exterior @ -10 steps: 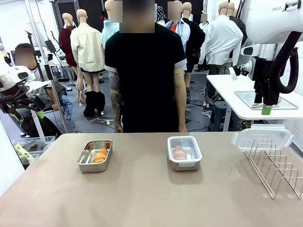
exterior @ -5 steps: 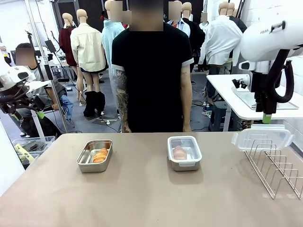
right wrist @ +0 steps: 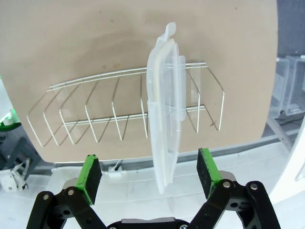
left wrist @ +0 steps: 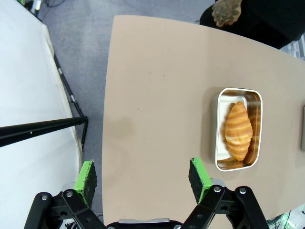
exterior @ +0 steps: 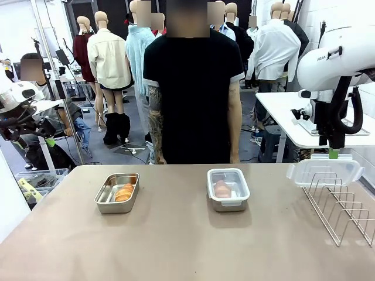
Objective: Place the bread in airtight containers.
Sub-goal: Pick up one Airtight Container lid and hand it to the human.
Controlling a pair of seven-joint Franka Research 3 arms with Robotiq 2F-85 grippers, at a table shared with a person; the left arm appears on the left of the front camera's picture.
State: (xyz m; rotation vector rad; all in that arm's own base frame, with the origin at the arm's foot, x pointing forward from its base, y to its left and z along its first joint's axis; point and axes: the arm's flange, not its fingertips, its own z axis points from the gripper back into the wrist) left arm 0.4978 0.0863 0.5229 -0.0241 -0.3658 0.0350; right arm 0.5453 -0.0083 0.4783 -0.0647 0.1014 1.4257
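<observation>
The table (exterior: pixel 176 234) has much free room: the whole near half is bare, and also the left edge and the middle between the two tins. The open tin (exterior: pixel 117 192) stands toward the far left part of the table, with a croissant (exterior: pixel 123 192) lying inside it, a little to the tin's right side. The second tin (exterior: pixel 228 188) stands near the middle of the far edge, with the clear lid on it and the other croissant (exterior: pixel 222 189) visible through the lid. The two tins are well apart. At the right edge a wire rack (exterior: pixel 343 205) holds a spare clear lid (exterior: pixel 325 171) upright in its far slot.

The left gripper (left wrist: pixel 143 179) hangs above the table's left edge, jaws wide open and empty; the open tin is ahead and to one side. The right gripper (right wrist: pixel 150 176) hangs above the rack, jaws open and empty, with the spare lid's edge between the fingers' line but not touched.

Compared with a second ago, the right arm (exterior: pixel 334 64) is shifted toward the right and lower, and the person (exterior: pixel 193 93) at the far edge stands more to the right. Tins and croissants are unchanged.
</observation>
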